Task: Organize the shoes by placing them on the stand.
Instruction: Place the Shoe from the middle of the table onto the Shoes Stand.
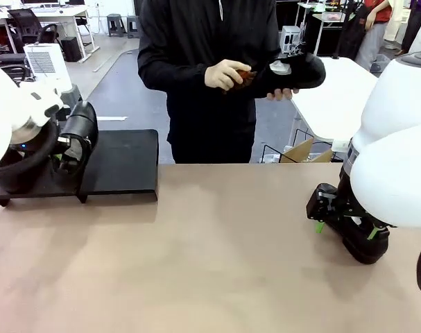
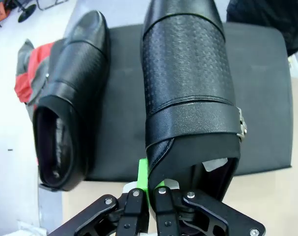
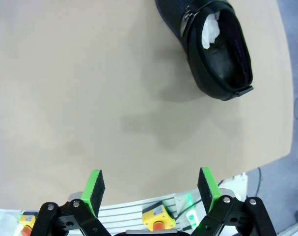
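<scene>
My left gripper (image 2: 151, 183) is shut on the heel rim of a glossy black shoe (image 2: 188, 88) with a textured upper and a buckle strap. The shoe lies toe-away over the black stand (image 2: 266, 98). A second black shoe (image 2: 70, 103) rests on the stand beside it. The front view shows the held shoe (image 1: 78, 132) at the stand's (image 1: 123, 163) left part. My right gripper (image 3: 151, 184) is open and has nothing in it, low over the table (image 1: 345, 227). A further shoe (image 3: 212, 44) with white stuffing lies on the table beyond it. The person holds another shoe (image 1: 297, 69).
Across the table the person rubs the held shoe with a small reddish-brown brush (image 1: 245, 75). The stand's right panel is bare. The brown tabletop (image 1: 210, 257) lies open between the arms. A yellow box with a red button (image 3: 158, 219) sits at the table's near edge.
</scene>
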`<action>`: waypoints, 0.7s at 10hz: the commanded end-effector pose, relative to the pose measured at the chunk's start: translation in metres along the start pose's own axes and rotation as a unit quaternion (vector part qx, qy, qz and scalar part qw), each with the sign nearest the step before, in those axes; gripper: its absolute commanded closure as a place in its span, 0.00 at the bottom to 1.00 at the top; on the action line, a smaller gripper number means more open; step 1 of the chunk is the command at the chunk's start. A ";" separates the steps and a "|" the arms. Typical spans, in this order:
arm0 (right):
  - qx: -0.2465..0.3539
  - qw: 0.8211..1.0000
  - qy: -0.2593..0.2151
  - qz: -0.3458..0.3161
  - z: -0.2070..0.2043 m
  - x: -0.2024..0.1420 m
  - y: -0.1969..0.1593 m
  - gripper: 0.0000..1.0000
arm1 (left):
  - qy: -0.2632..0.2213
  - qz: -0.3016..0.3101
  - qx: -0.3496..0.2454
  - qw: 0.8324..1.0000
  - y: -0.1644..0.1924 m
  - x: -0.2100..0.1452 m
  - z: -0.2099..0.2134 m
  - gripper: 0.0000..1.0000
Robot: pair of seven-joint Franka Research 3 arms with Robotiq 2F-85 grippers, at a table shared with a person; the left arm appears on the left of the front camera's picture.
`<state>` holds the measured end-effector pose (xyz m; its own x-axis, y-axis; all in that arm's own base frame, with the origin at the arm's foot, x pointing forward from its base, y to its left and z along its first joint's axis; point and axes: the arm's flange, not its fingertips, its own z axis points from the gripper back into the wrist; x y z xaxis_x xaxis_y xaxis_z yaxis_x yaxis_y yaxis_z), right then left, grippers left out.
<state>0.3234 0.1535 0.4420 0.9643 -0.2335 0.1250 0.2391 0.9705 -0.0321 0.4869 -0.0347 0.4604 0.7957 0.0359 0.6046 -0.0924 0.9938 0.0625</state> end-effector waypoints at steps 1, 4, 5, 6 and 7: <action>0.007 1.000 -0.004 0.001 -0.002 0.000 0.002 0.00 | -0.022 0.012 0.024 0.999 -0.005 0.021 -0.001 1.00; 0.007 1.000 -0.004 0.001 -0.002 0.000 0.002 0.00 | -0.007 0.014 0.047 0.999 -0.006 0.021 -0.030 1.00; 0.007 1.000 -0.004 0.001 -0.002 0.000 0.002 0.00 | 0.001 0.024 0.047 0.999 -0.004 0.019 -0.037 1.00; 0.007 1.000 -0.004 0.001 -0.002 0.000 0.002 0.00 | 0.003 0.027 0.050 0.998 -0.003 0.017 -0.040 1.00; 0.007 1.000 -0.004 0.001 -0.002 0.000 0.002 0.00 | 0.002 0.030 0.057 0.998 -0.001 0.016 -0.042 1.00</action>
<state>0.3234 0.1535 0.4421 0.9643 -0.2335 0.1252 0.2391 0.9705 -0.0320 0.5165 -0.0245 0.4319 0.8087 0.0800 0.5828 -0.1697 0.9803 0.1010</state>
